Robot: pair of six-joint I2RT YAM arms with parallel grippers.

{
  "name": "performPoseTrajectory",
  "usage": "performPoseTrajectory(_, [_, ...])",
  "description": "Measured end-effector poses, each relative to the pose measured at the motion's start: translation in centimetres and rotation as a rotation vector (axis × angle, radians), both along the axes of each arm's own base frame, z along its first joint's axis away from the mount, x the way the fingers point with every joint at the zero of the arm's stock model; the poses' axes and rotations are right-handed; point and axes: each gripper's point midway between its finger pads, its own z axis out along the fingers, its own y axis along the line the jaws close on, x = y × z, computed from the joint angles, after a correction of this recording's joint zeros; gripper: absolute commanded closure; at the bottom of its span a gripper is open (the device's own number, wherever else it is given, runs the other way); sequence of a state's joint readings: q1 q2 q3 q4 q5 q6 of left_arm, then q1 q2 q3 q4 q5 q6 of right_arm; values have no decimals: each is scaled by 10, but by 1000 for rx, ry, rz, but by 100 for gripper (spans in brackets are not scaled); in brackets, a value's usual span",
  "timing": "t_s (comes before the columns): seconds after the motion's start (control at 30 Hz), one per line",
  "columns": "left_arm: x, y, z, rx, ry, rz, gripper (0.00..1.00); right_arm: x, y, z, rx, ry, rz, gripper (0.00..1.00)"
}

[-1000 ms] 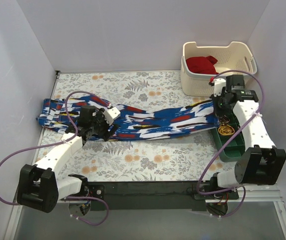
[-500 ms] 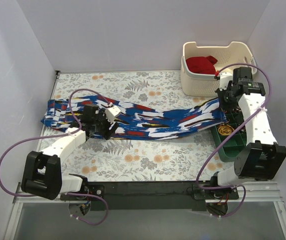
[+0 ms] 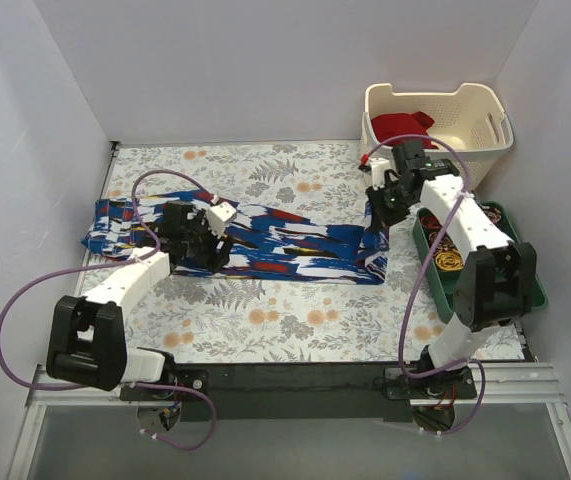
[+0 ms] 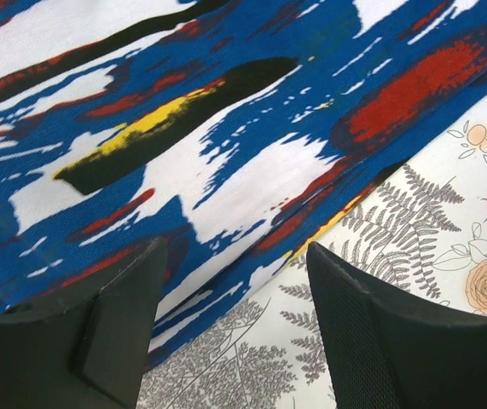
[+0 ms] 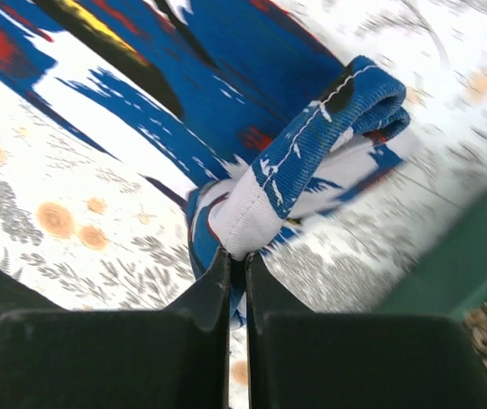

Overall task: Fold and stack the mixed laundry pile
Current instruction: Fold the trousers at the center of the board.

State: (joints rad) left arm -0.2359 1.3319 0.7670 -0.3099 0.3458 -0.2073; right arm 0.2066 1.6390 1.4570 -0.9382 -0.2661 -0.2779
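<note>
The blue printed garment [image 3: 285,245] lies stretched across the floral table [image 3: 295,325], to the left of the cream basket [image 3: 462,97]. Just in front of the basket's left corner, the right gripper [image 3: 378,205] pinches the garment's raised end (hem and white lining bunched between its pressed-together jaws). Far left of the basket, the left gripper [image 3: 208,252] hangs with jaws spread over the cloth's near edge. The deep red garment [image 3: 402,124] sits inside the basket.
</note>
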Motion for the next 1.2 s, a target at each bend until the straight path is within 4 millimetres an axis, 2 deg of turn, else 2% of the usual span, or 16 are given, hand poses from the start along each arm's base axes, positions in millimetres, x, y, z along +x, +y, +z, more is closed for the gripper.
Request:
performPoseTrajectory(0.07, [1, 6, 3, -20, 16, 22, 35, 3, 18, -11, 26, 24, 27, 99])
performPoseTrajectory(0.17, [9, 24, 11, -35, 18, 75, 35, 8, 48, -39, 47, 80, 67, 99])
performPoseTrajectory(0.23, [16, 40, 18, -35, 13, 116, 35, 11, 69, -64, 44, 131, 95, 99])
performPoseTrajectory(0.33, [20, 61, 18, -13, 5, 155, 35, 10, 86, -102, 14, 195, 120, 99])
performPoseTrajectory(0.4, [20, 73, 11, 14, 22, 171, 35, 5, 89, -124, -20, 235, 129, 99])
performPoseTrajectory(0.57, [15, 91, -16, 51, 92, 192, 36, 7, 85, -128, -41, 218, 132, 99])
performPoseTrajectory(0.7, [-1, 91, -35, 62, 150, 173, 36, 7, 81, -129, -65, 161, 168, 99])
performPoseTrajectory(0.83, [-15, 78, -46, 80, 184, 121, 40, 11, 70, -129, -117, 90, 205, 99])
performPoseTrajectory(0.93, [-23, 53, -53, 110, 191, 44, 41, 21, 54, -128, -177, 47, 215, 99])
performPoseTrajectory(1.0, [-30, 32, -61, 125, 207, -19, 43, 29, 41, -127, -226, 19, 214, 89])
performPoseTrajectory(1.03, [-30, 24, -62, 136, 197, -38, 44, 33, 34, -127, -250, 9, 215, 68])
performPoseTrajectory(1.13, [-27, 3, -63, 138, 181, -79, 44, 40, 18, -124, -311, -12, 221, 33])
performPoseTrajectory(1.2, [-26, -7, -61, 125, 187, -90, 44, 43, 9, -120, -333, -22, 236, 30])
